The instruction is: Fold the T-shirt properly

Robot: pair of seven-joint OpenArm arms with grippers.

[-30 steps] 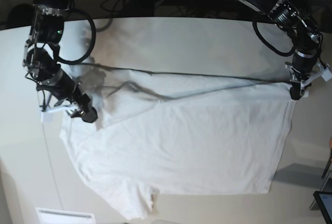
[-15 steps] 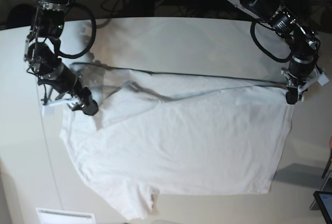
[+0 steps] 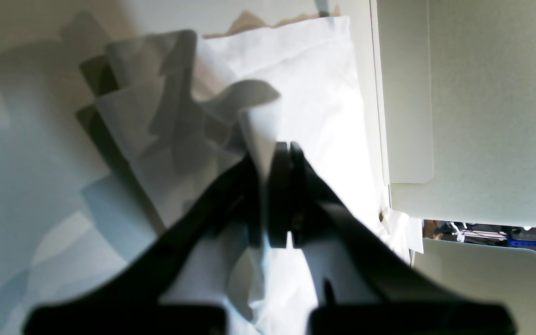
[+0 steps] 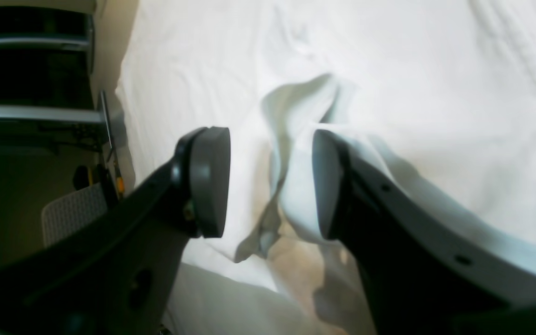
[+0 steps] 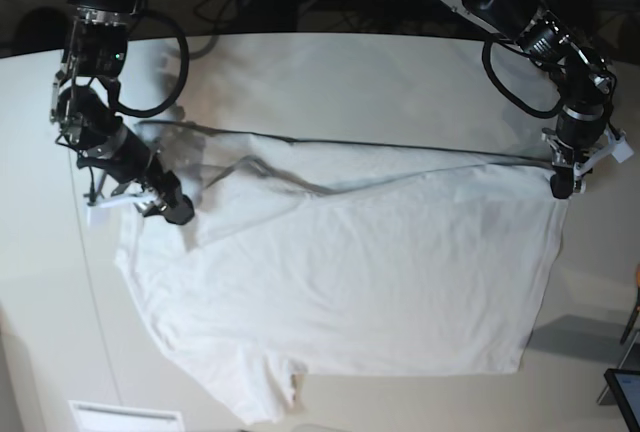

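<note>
White wrinkled cotton T-shirt (image 5: 340,282) lies on pale bench (image 5: 330,72); left tool (image 5: 561,190) pinches its right corner, right tool (image 4: 270,181) gapes wide w/ cloth between pads.

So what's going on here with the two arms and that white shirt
A two-armed robot is partway through folding a white T-shirt spread on the table. The left gripper is shut on a pinch of the fabric at one corner, holding it lifted. The right gripper is open over the opposite side, with a raised fold of cloth between its jaws but not clamped. The shirt is wrinkled and only partly folded.
</note>
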